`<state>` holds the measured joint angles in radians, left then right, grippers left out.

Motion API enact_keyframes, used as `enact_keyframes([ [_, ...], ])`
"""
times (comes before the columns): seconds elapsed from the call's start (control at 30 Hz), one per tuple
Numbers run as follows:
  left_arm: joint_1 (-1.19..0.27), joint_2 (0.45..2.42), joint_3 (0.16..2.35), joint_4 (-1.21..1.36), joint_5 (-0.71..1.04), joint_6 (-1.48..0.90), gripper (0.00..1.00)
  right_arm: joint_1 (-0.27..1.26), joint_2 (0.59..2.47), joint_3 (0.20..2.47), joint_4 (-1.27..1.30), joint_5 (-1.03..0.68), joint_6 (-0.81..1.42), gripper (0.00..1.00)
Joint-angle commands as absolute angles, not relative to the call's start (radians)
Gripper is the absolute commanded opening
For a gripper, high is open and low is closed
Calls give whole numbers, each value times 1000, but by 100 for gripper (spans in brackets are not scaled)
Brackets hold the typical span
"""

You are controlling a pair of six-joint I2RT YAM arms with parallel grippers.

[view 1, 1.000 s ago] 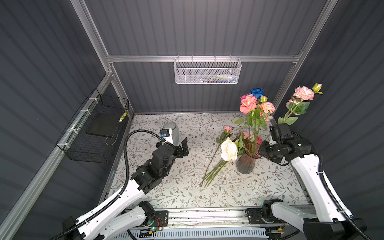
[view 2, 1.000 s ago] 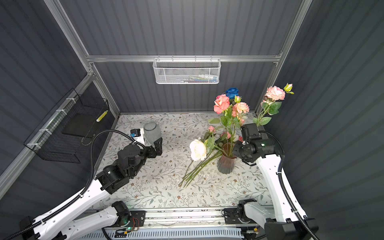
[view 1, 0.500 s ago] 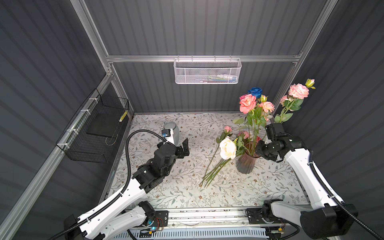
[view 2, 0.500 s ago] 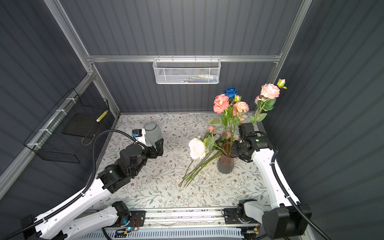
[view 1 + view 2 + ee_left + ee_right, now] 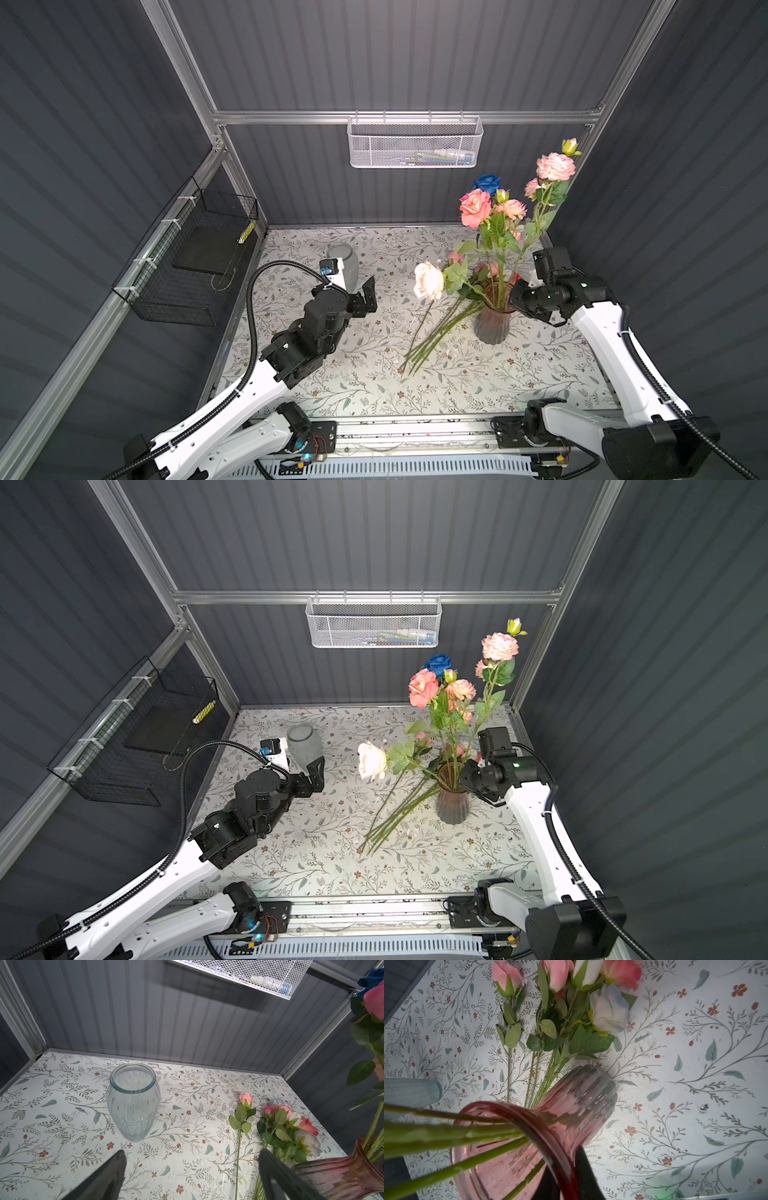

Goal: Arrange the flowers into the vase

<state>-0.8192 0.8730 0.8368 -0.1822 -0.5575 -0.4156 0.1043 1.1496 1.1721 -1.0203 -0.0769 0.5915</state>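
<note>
My desk [image 5: 374,386]: floral-print top. Standing on it are a clear vase [image 5: 343,266], upright at back left, and a pink vase [image 5: 492,320], upright at right. Loose roses [image 5: 286,1124] lie flat just beside the pink vase.

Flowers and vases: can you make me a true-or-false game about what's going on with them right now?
1. The clear vase has roses in it. False: it is empty.
2. A blue rose stands in the pink vase. True.
3. Every one of the flowers is already in a vase. False: several flowers lie on the table beside the pink vase.
4. The left gripper is open and holds nothing. True.
5. The right gripper pinches the pink vase's rim. True.
</note>
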Motion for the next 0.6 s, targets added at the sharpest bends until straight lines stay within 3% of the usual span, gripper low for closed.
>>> enact_keyframes([
  [0.0,-823,856,835,-191,-553,-414,99,103,1126,1172,-1016,-92,593,0],
  [0.57,-824,855,852,-193,-547,-416,99,102,1112,1240,-890,-240,650,0],
])
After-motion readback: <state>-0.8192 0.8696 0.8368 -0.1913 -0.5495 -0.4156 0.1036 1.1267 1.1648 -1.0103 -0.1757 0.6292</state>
